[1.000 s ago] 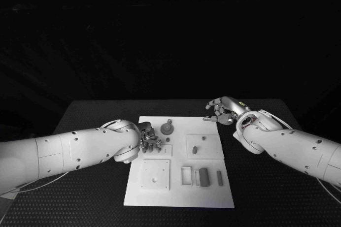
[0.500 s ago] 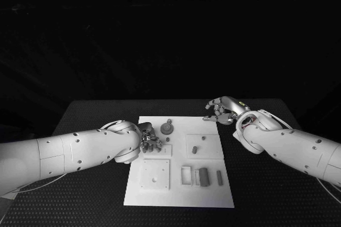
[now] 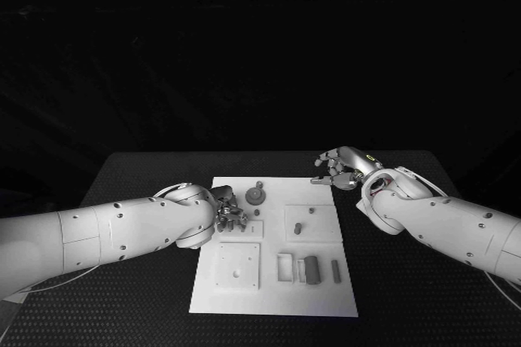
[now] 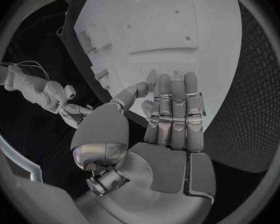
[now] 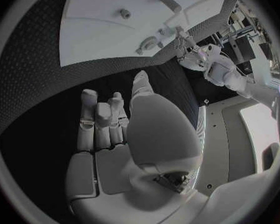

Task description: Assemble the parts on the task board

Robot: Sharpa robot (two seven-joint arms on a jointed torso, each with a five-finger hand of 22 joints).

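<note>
The white task board (image 3: 274,298) lies in the middle of the table, also seen as the board (image 4: 171,25) and the board (image 5: 102,35) in the wrist views. On it are a round grey part (image 3: 256,195), a short peg (image 3: 297,228), and grey bars (image 3: 312,270) beside a small frame (image 3: 285,268). My left hand (image 3: 228,214) is low over the board's left side, fingers bent and closed on a small part. My right hand (image 3: 341,169) hovers off the board's far right corner, its fingers (image 5: 101,117) loosely bent and holding nothing.
A square plate (image 3: 237,266) with small holes sits at the board's near left. A raised square (image 3: 312,223) holds the peg. Black table (image 3: 412,302) surrounds the board on all sides.
My left hand has stayed still over the board's left side. The right hand and the parts have stayed where they were.
</note>
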